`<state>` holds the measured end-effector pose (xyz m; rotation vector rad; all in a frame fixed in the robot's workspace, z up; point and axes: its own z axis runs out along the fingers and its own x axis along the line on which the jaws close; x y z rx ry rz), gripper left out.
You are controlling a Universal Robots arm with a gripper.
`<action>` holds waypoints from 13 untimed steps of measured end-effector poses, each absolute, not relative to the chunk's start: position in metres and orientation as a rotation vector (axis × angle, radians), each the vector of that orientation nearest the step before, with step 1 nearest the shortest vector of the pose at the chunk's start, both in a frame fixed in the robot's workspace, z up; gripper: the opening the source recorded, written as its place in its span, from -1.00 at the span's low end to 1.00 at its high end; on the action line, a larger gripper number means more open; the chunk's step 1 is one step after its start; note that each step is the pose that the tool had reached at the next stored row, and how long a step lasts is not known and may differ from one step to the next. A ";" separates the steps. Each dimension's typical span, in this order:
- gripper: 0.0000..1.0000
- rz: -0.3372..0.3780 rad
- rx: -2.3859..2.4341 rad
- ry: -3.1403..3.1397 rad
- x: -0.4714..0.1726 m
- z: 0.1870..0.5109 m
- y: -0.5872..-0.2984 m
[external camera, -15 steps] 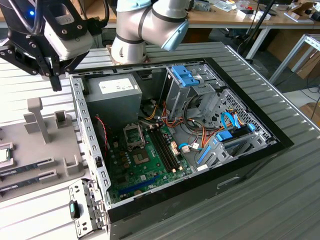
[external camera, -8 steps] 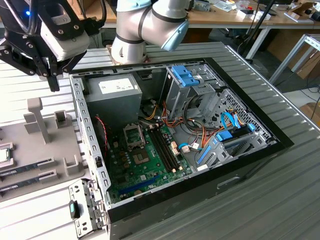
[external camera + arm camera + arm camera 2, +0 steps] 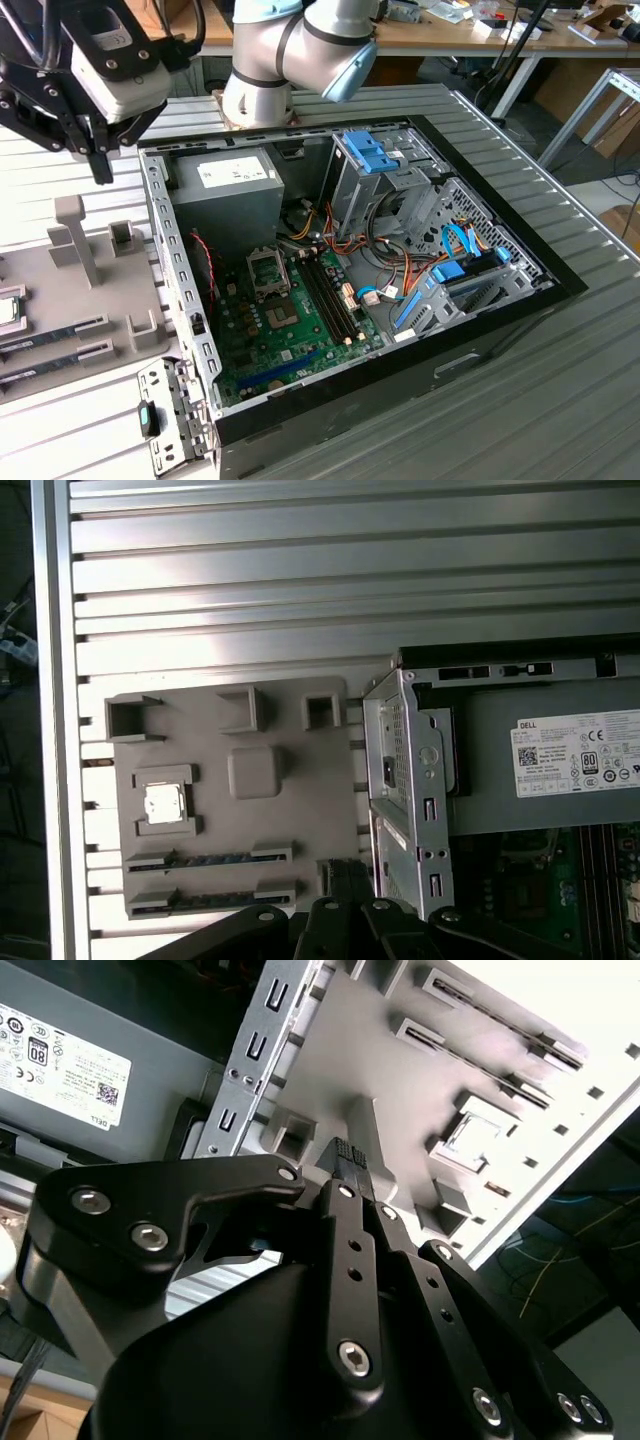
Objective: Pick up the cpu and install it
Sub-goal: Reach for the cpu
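Observation:
The cpu [image 3: 165,802] is a small silver square chip lying in a recess of the grey parts tray [image 3: 300,780], beside the open computer case. It also appears in the second wrist view [image 3: 470,1134] and at the exterior view's left edge [image 3: 8,310]. My gripper [image 3: 101,168] hangs high above the tray, near the case's back corner, off to one side of the cpu. Its black fingers [image 3: 342,1160] are pressed together with nothing between them. In the first wrist view the gripper [image 3: 342,872] is apart from the chip. The green motherboard [image 3: 300,345] lies inside the case with its socket [image 3: 282,318].
Two long memory sticks [image 3: 210,860] sit in tray slots near the cpu. Grey blocks [image 3: 75,235] stand up from the tray. The case wall [image 3: 165,250] rises between tray and motherboard. A grey power-supply box [image 3: 225,190], blue drive brackets [image 3: 365,150] and cables fill the case.

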<state>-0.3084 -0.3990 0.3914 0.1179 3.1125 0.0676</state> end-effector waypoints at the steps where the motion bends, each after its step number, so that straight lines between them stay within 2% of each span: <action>1: -0.79 0.068 0.118 3.112 -0.309 0.391 -0.399; 13: -0.79 0.068 0.118 3.112 -0.329 0.390 -0.399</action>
